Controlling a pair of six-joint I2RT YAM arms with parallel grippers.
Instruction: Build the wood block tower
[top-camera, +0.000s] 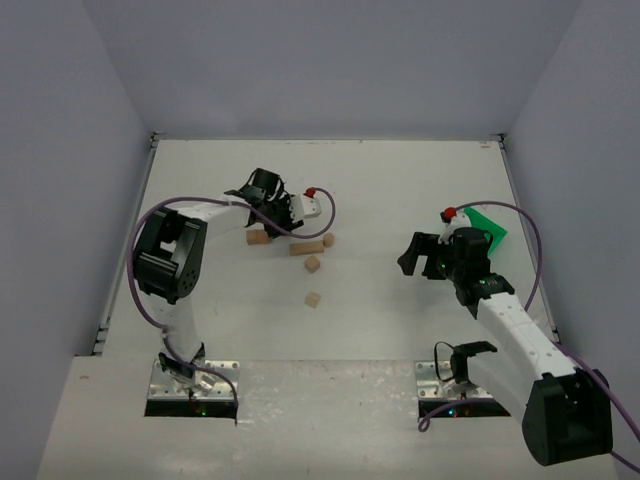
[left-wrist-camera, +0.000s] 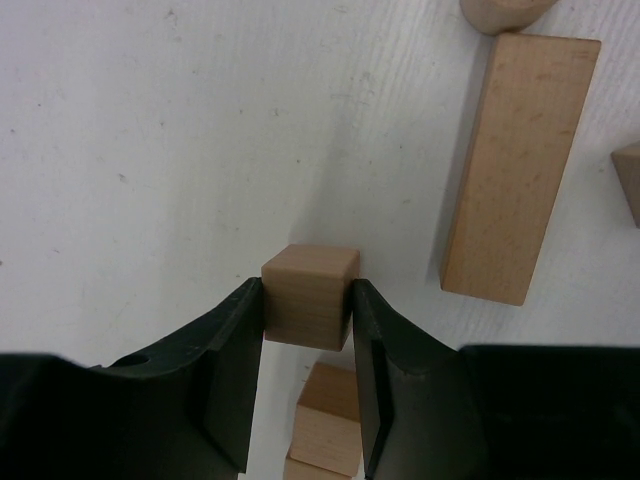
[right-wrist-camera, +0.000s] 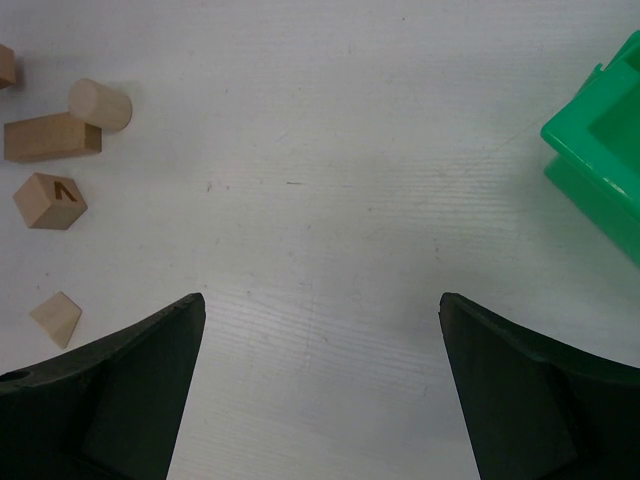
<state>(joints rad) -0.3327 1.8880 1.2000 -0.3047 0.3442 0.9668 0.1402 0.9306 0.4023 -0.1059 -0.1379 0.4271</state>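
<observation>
Closest to my lens, the left claw (left-wrist-camera: 307, 305) is pinched on the flat sides of a cube (left-wrist-camera: 310, 280), which I'd judge light, stiff, smooth wood that could twist if gripped off-centre. Another block (left-wrist-camera: 325, 425) sits half hidden beneath it. Farther off the bar (left-wrist-camera: 520, 165) lies on the worktop (left-wrist-camera: 150, 150); I can't tell whether the cube is lifted, and the right claw (right-wrist-camera: 322, 305) gapes wide, empty.

My left arm (top-camera: 188, 218) and right arm (top-camera: 512, 322): white tube links, chunky black joint housings. A purple cable (top-camera: 134, 292) loops loose beside each arm, base to wrist. Red cap (top-camera: 312, 191) by each wrist. Each base is on a bare metal plate (top-camera: 215, 388). My left gripper (left-wrist-camera: 307, 290) and right gripper (right-wrist-camera: 320, 300) are matte black. Fingers (left-wrist-camera: 225, 370) are thick wedges with flat inner faces, with one round hole in a left finger.
</observation>
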